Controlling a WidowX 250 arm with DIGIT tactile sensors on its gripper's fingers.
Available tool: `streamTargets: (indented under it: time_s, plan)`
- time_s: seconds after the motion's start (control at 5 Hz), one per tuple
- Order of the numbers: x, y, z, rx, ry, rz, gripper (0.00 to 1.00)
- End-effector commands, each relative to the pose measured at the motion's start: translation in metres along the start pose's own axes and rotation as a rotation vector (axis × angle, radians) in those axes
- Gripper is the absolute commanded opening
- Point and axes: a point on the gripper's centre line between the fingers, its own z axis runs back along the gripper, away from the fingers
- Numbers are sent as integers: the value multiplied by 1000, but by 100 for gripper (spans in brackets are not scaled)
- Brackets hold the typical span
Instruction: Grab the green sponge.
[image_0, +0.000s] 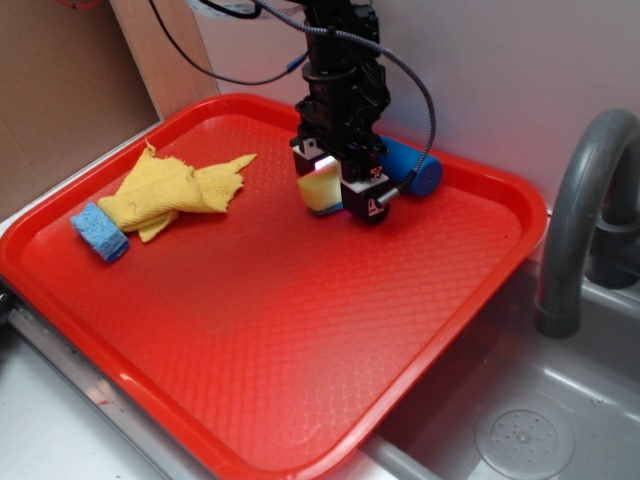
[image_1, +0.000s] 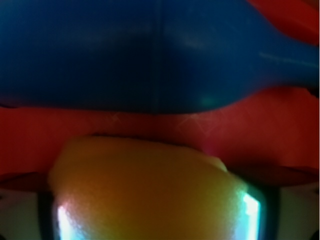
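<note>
The green sponge (image_0: 320, 190) shows as a yellow foam block standing on the red tray (image_0: 300, 340), back of centre. My gripper (image_0: 335, 197) comes down over it from above, one finger on each side. In the wrist view the sponge (image_1: 145, 185) fills the whole gap between the two fingers, and its sides press against the bright pads (image_1: 62, 222). Its dark scouring face is hidden. The gripper (image_1: 152, 220) is shut on the sponge, which still sits at tray level.
A blue rounded plastic object (image_0: 415, 170) lies just behind the gripper, close to the sponge (image_1: 150, 55). A yellow cloth rag (image_0: 175, 190) and a small blue sponge (image_0: 100, 232) lie at the tray's left. A grey faucet (image_0: 580, 220) and sink (image_0: 520, 430) are to the right.
</note>
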Motion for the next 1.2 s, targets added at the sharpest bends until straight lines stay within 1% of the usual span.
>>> streamTargets:
  time_s: [0.0,0.2,0.4,0.6,0.8,1.0]
  plan:
    - [-1,21,61,-45,-11,-9,0]
    - [-25,31,110,-80,-119,37,0]
    - [-52,45,157,-87,-221,87,0]
    - [-95,68,202,-79,-318,189,0]
    - [-111,80,224,-64,-301,273,0]
    - [-108,83,215,-55,-246,285,0]
